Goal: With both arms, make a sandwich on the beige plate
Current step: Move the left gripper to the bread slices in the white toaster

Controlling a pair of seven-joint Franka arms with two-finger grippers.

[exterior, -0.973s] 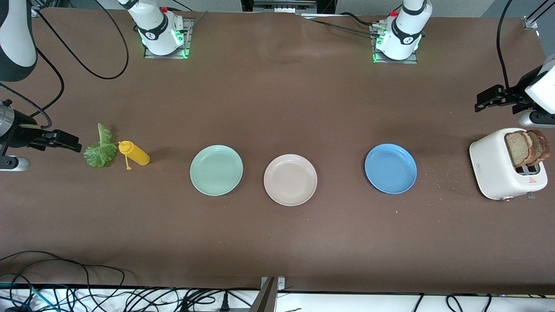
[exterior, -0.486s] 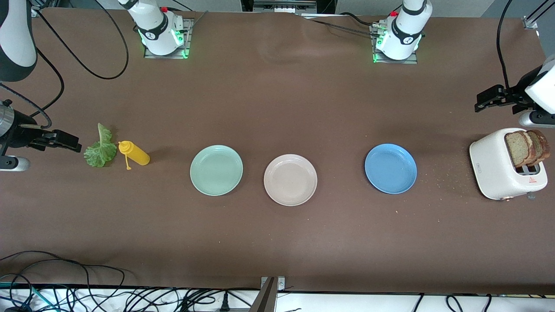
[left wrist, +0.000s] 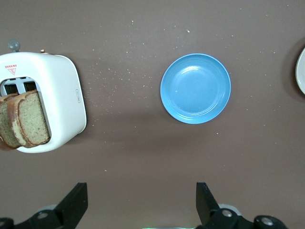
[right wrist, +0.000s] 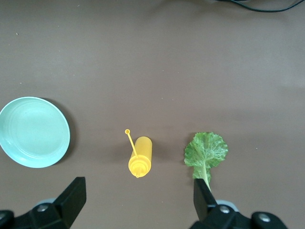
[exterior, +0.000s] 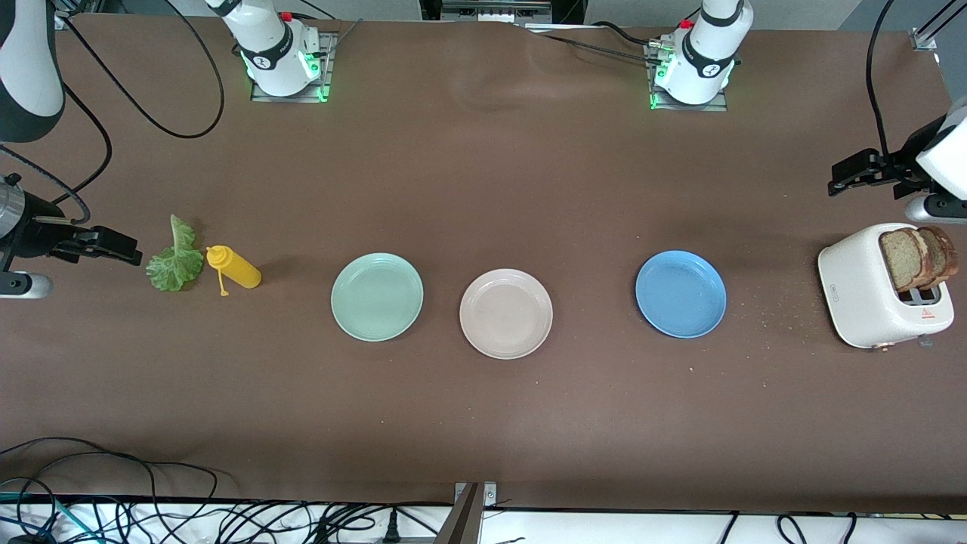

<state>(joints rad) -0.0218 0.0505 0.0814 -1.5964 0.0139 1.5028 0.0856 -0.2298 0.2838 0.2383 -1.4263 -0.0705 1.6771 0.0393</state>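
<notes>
Beige plate (exterior: 505, 313): centre frame, bare. Bread slices (exterior: 918, 258) upright in toaster (exterior: 869, 291), right edge; light, crumbly, best pinched by top crust. Lettuce (exterior: 174, 261), left; limp. Left gripper (exterior: 857, 170), right gripper (exterior: 102, 245): spread wide, empty.

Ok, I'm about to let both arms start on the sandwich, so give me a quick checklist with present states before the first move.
1. Beige plate bare: ok.
2. Two bread slices standing up out of the toaster: ok.
3. Lettuce leaf flat on the table, beside the yellow bottle: ok.
4. Left hand open, empty, by the toaster: ok.
5. Right hand open, empty, by the lettuce: ok.
6. Whether lettuce and bottle touch: they do not.
</notes>
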